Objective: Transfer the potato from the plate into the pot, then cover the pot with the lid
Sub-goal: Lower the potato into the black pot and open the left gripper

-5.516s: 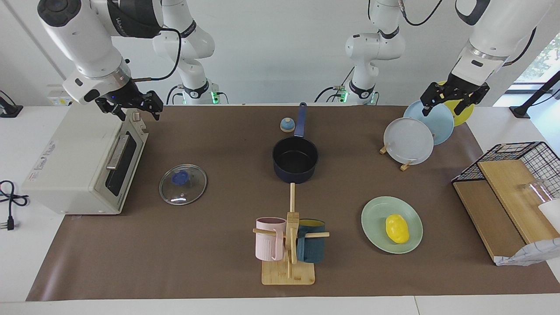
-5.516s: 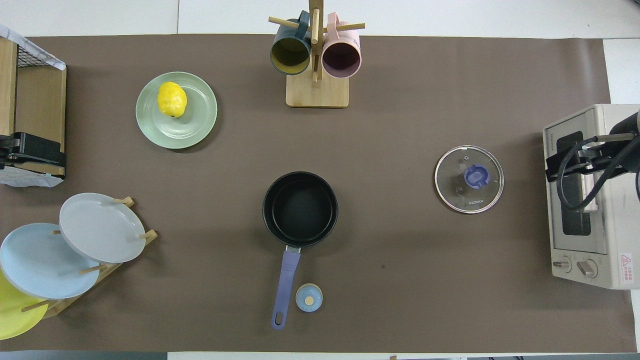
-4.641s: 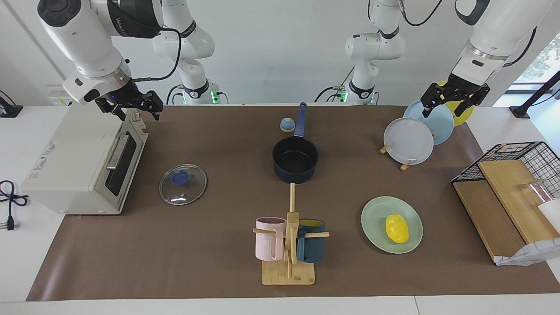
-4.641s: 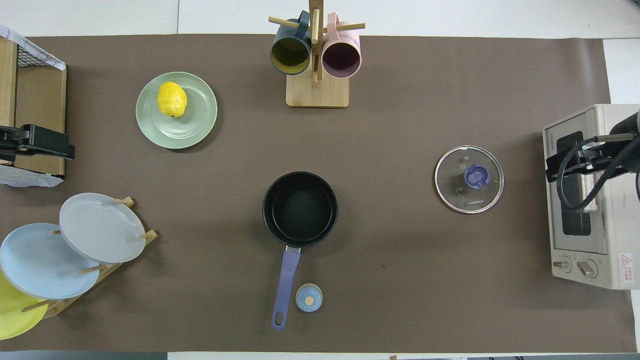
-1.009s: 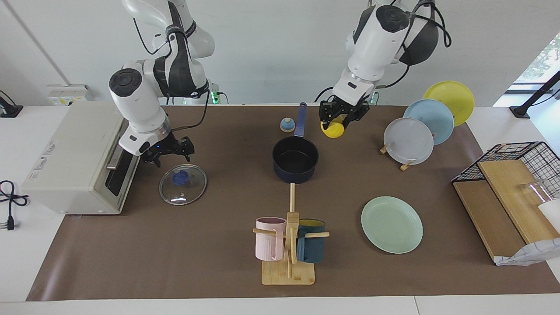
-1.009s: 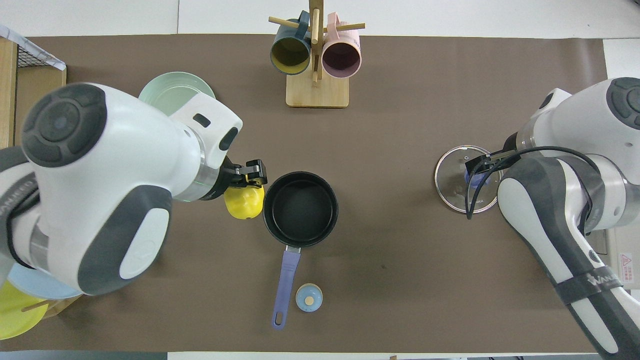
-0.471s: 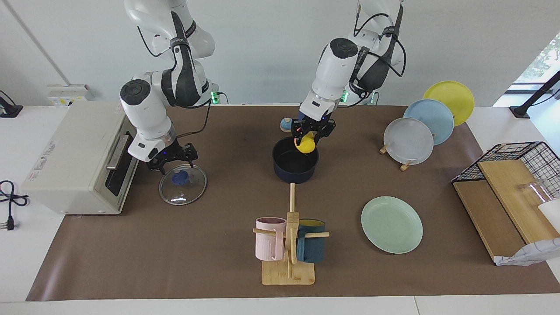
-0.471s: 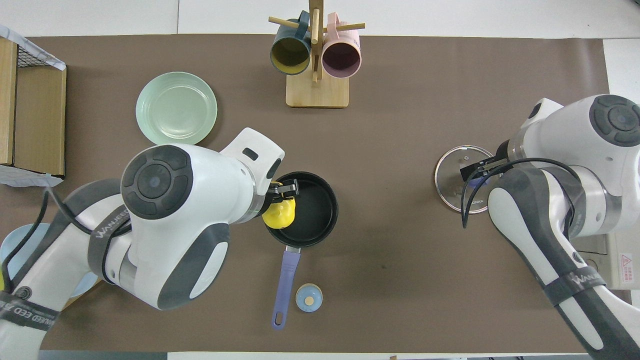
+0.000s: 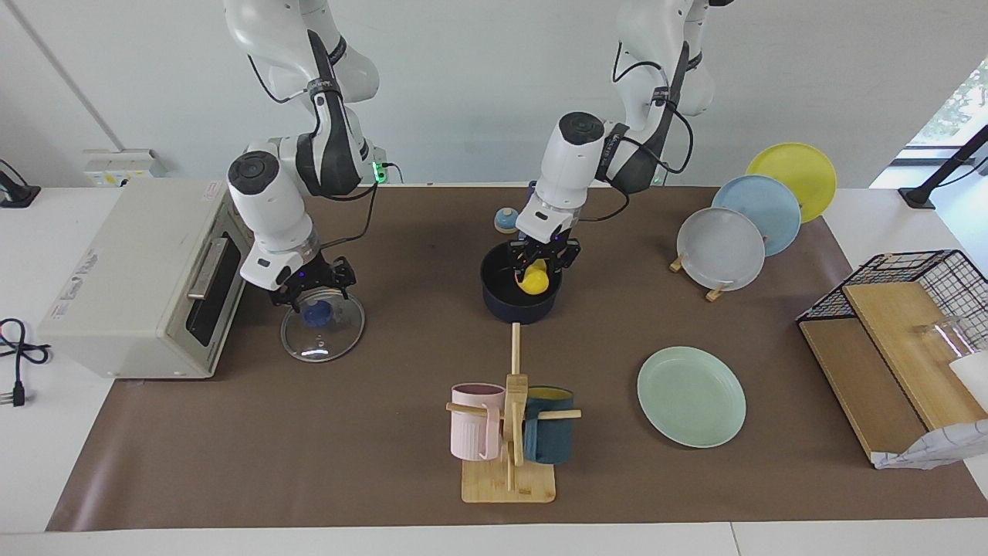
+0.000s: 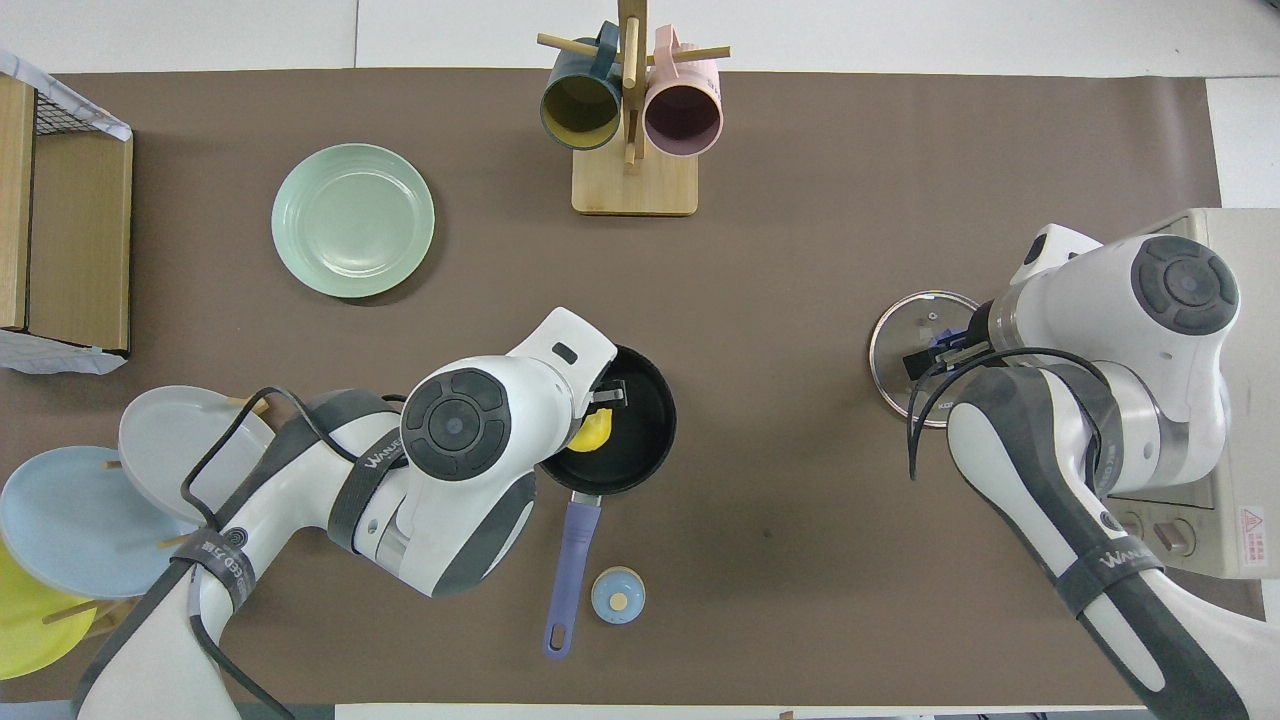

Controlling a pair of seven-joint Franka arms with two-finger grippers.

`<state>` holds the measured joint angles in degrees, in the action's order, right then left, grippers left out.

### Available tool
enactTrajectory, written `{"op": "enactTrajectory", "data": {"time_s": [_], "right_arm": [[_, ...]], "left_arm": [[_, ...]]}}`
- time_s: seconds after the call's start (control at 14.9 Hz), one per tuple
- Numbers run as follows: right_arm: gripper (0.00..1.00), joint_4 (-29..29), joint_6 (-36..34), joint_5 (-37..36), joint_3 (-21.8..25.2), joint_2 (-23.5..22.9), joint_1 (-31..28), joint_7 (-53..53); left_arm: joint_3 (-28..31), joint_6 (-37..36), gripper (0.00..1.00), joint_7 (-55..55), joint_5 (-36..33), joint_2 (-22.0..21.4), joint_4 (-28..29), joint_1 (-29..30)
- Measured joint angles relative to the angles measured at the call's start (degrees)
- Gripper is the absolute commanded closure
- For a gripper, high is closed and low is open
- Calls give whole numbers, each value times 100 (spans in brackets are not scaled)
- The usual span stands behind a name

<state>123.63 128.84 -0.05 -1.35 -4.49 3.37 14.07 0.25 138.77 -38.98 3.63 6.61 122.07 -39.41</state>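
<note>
The yellow potato (image 9: 532, 279) is held at the rim of the navy pot (image 9: 502, 306) at the table's middle, between the fingers of my left gripper (image 9: 539, 266), which is shut on it. In the overhead view the left arm covers part of the pot (image 10: 645, 420), and only part of the potato (image 10: 593, 431) shows. The mint-green plate (image 9: 691, 395) lies bare, farther from the robots, toward the left arm's end. The glass lid (image 9: 324, 341) lies flat beside the toaster oven. My right gripper (image 9: 312, 300) is open, low over the lid's blue knob (image 9: 316, 313).
A toaster oven (image 9: 139, 278) stands at the right arm's end. A wooden mug rack (image 9: 509, 432) with two mugs stands farther from the robots than the pot. A rack of plates (image 9: 722, 247), a wire basket with boards (image 9: 895, 332) and a small blue-topped dome (image 9: 506, 220) are also here.
My left gripper took the potato off the plate, carried it over the pot and is lowering it inside. My right gripper came from above the oven down to the lid's knob.
</note>
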Motion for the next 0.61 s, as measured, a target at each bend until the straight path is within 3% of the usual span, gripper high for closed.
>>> {"op": "enactTrajectory", "data": {"time_s": [0.61], "right_arm": [[0,21,341,0,15,-235,-34,57]], "left_arm": [[2,458,100,-277,-190,58,424,-297]]}}
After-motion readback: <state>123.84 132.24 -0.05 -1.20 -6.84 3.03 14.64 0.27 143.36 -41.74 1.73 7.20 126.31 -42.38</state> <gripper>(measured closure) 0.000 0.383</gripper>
